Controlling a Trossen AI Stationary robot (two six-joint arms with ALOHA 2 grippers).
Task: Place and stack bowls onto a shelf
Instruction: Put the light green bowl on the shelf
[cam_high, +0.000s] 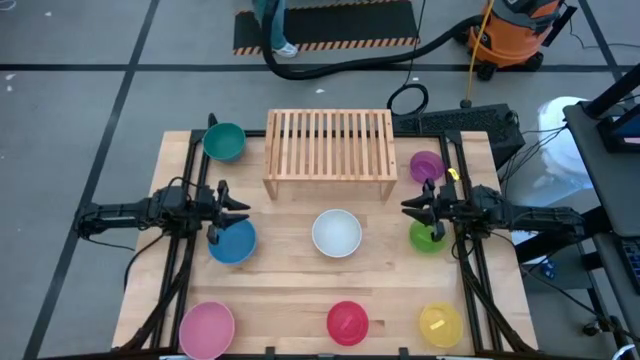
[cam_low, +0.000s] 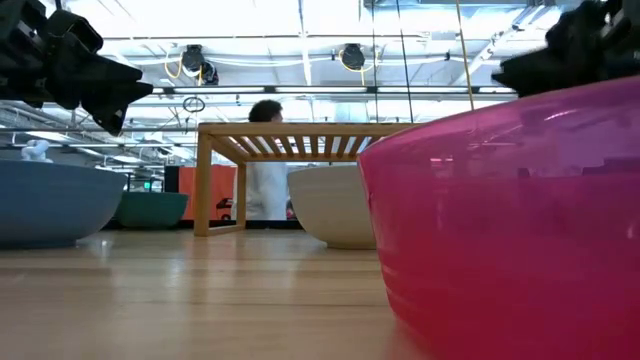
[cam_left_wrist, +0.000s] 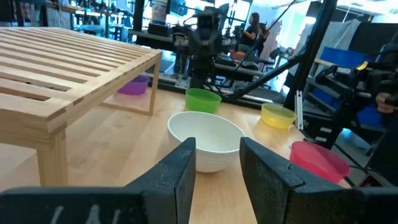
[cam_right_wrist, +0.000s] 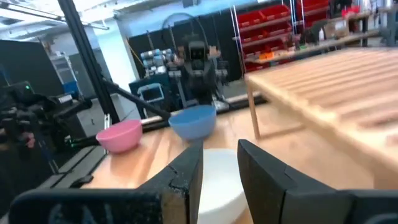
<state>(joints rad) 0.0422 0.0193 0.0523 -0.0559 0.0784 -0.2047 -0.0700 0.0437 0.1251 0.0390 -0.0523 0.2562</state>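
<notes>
All eight bowls rest upright on the wooden table, around the slatted light-wood shelf standing at the far middle. Teal and purple flank the shelf. Blue, white and green sit in a middle row. Pink, red and yellow line the near edge. My left gripper hovers open above the blue bowl's far rim, pointing at the white bowl. My right gripper hovers open by the green bowl, also facing the white bowl.
The arms' black frames run along the table's left and right sides. An orange vacuum and its hose lie on the floor beyond the far edge, where a person stands. The red bowl fills the low view's right.
</notes>
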